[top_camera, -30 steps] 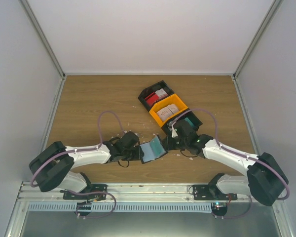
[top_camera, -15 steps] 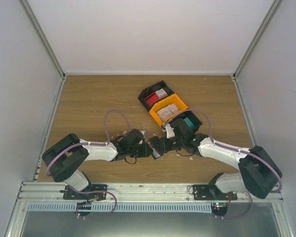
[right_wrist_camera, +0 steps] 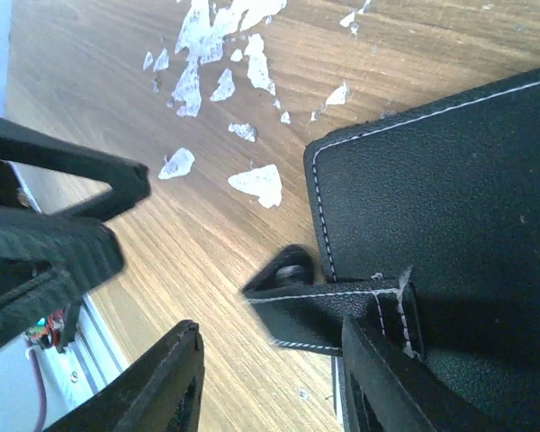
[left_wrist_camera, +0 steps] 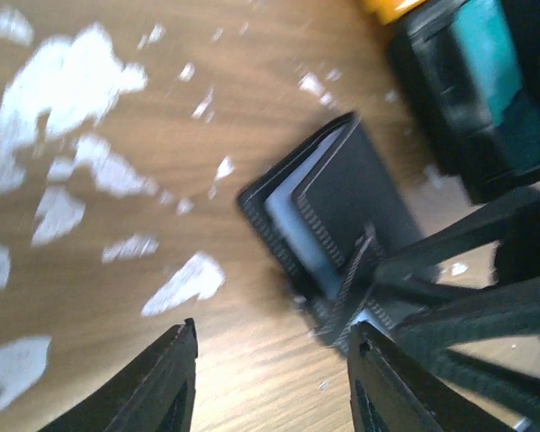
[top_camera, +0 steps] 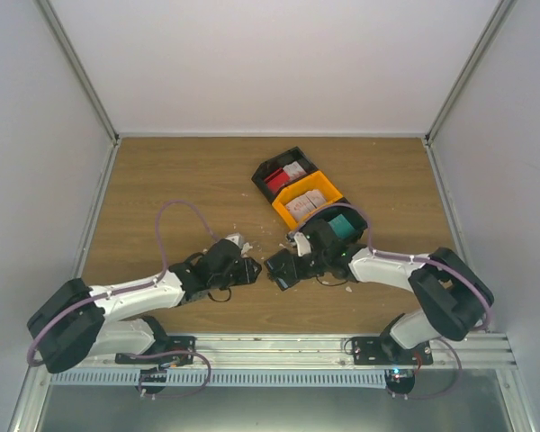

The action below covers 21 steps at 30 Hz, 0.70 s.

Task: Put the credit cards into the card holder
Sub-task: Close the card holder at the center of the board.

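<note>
while both arms' jaws stand spread, the card holder lies folded, long axis diagonal across the table.

3 cameras: 1 fixed overhead, 2 riding the wrists.
The top view looks down from above and behind both arm bases and takes in the whole table. The left wrist view faces the wood at close range, tilted, with the card holder ahead. The right wrist view sits nearer still, the card holder filling its right side. All 3 share the card holder; both wrist views share the white crumbs.
</note>
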Each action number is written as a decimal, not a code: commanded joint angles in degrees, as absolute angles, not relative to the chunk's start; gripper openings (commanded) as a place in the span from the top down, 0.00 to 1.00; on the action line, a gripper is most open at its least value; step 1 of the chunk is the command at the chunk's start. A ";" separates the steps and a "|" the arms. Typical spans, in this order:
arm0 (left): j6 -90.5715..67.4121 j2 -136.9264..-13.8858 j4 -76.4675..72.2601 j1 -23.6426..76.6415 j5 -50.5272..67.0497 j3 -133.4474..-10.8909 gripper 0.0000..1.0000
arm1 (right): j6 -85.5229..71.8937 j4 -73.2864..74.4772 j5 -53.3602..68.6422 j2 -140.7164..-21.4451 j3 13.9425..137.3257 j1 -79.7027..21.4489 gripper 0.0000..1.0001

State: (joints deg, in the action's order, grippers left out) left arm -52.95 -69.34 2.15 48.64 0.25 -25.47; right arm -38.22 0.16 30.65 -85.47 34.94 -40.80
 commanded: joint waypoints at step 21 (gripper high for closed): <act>-30.50 -98.77 -0.91 40.08 19.96 -50.36 0.70 | -43.11 -3.76 30.40 -77.68 26.14 -40.61 0.83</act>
State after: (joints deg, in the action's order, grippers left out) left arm -32.05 -97.38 0.73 40.38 18.31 -49.23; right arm -42.52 -0.60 28.67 -74.32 27.33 -40.75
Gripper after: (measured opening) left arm 0.326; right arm 0.200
